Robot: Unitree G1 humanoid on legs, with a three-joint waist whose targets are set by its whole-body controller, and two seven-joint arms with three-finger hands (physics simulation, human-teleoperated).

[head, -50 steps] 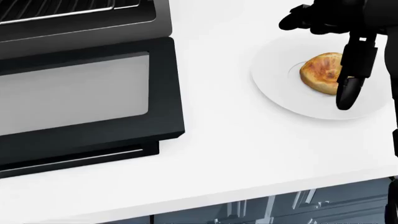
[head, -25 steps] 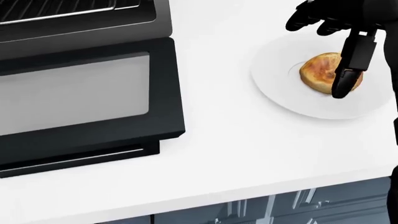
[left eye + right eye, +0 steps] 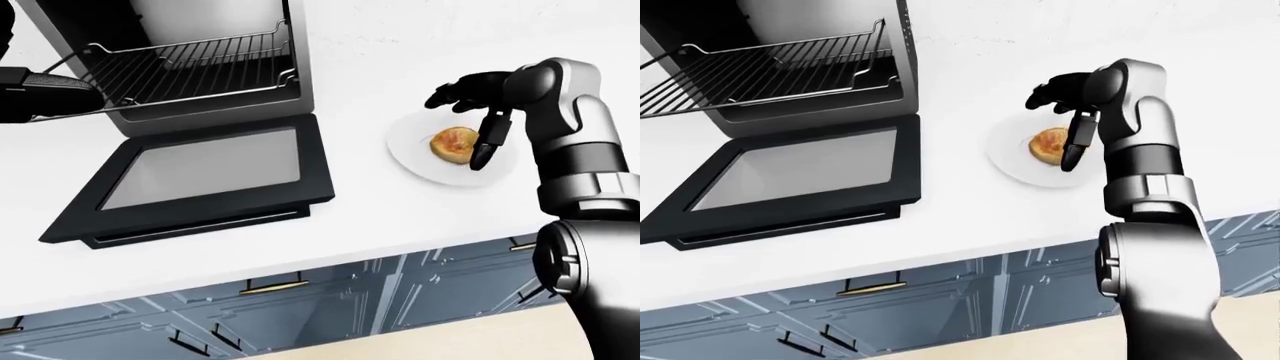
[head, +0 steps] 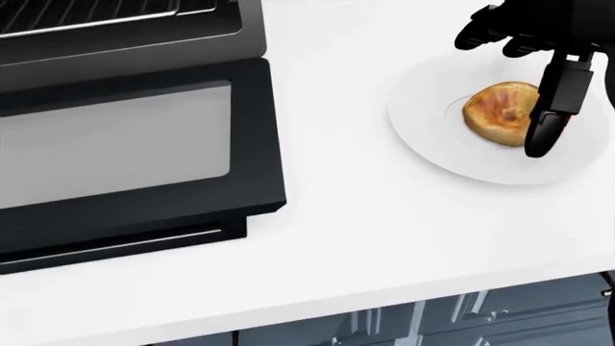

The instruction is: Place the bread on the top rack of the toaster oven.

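On the white surface (image 4: 384,231), a round golden bread (image 4: 498,112) sits on a plate (image 4: 432,137).
The right hand (image 3: 478,112) hangs over it, black fingers spread, gripping nothing. The toaster oven (image 3: 200,82) has a wire rack (image 3: 760,71) and a lowered glass door (image 3: 200,176).

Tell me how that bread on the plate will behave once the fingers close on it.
The bread looks round and domed, so it may slide on the smooth plate. Its crusty brown top suggests it is light and fairly stiff. The right hand is open above it.
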